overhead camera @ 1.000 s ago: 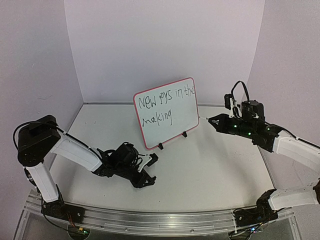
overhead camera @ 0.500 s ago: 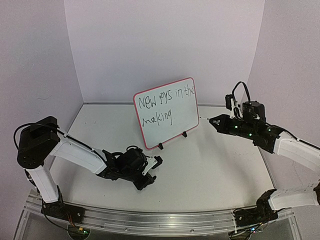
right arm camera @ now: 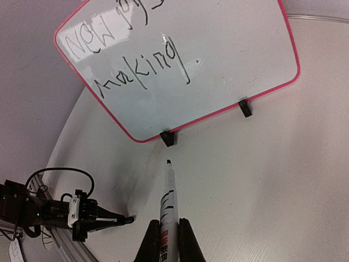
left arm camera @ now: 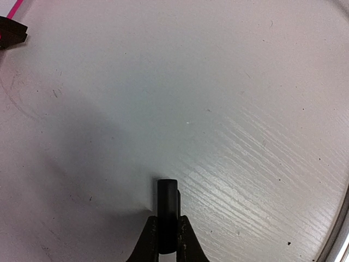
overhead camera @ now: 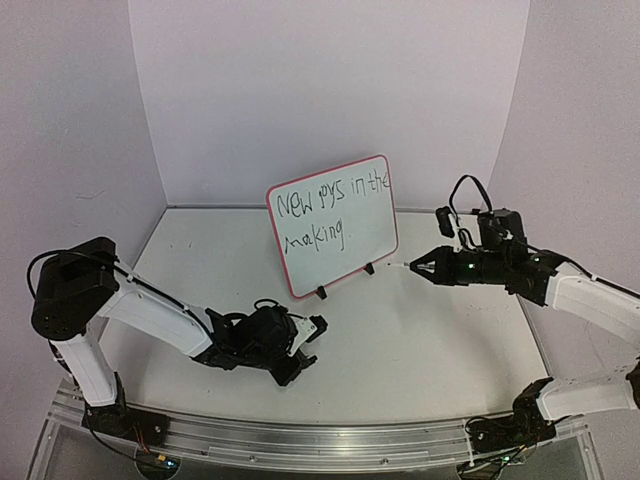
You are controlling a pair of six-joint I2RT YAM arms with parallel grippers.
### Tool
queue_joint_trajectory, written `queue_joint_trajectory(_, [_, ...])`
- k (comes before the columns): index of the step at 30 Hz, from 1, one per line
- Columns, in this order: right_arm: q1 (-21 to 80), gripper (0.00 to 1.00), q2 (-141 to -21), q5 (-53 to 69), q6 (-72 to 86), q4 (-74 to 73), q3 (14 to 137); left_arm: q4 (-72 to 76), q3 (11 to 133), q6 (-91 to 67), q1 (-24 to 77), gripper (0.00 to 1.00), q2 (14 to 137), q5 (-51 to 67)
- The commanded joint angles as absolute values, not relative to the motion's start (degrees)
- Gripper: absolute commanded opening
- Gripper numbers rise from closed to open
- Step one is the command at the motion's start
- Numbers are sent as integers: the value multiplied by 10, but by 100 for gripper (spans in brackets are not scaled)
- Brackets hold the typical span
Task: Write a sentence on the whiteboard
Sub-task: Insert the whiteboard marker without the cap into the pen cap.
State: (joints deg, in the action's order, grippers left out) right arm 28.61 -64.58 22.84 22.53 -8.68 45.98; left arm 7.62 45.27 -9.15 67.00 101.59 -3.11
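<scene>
The whiteboard (overhead camera: 366, 240) with its red-pink frame stands upright on black feet at the table's middle back. It also shows in the right wrist view (right arm camera: 229, 76). The sentence (overhead camera: 330, 198) in black marker reads "New joys in the making." in two rows (right arm camera: 143, 73). My right gripper (overhead camera: 422, 267) is shut on the black-and-white marker pen (right arm camera: 169, 199), uncapped, its tip pointing at the board's foot from the right. My left gripper (overhead camera: 308, 329) is low over the table in front of the board, shut on a black cap (left arm camera: 167, 204).
The board's black foot (left arm camera: 11, 33) and a bit of pink frame show at the left wrist view's top left. The table's curved metal edge (left arm camera: 341, 229) lies at the lower right. Walls close the table at the back and both sides.
My right gripper has dropped and moved left with the marker, from beside the board's right edge to near its right foot. My left gripper has shifted right and turned, still holding the cap.
</scene>
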Motion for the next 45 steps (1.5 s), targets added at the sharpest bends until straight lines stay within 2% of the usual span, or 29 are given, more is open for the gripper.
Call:
queue_joint_trajectory(1, [281, 0, -683, 400, 205, -119, 471, 147, 416, -115, 670, 0, 972, -10])
queue_joint_trajectory(5, [280, 0, -730, 547, 230, -121, 487, 190, 403, -124, 676, 0, 946, 23])
queue_joint_trajectory(9, [284, 0, -769, 635, 241, -146, 502, 251, 383, -147, 680, 0, 920, 52])
queue_joint_trajectory(15, [319, 0, -812, 696, 178, -261, 530, 309, 362, -172, 683, 0, 908, 100])
queue_joint_trajectory(27, [356, 0, -866, 679, 128, -323, 557, 327, 352, -178, 703, 0, 891, 117])
queue_joint_trajectory(45, [369, 0, -893, 633, 129, -324, 584, 341, 348, -177, 718, 0, 894, 116])
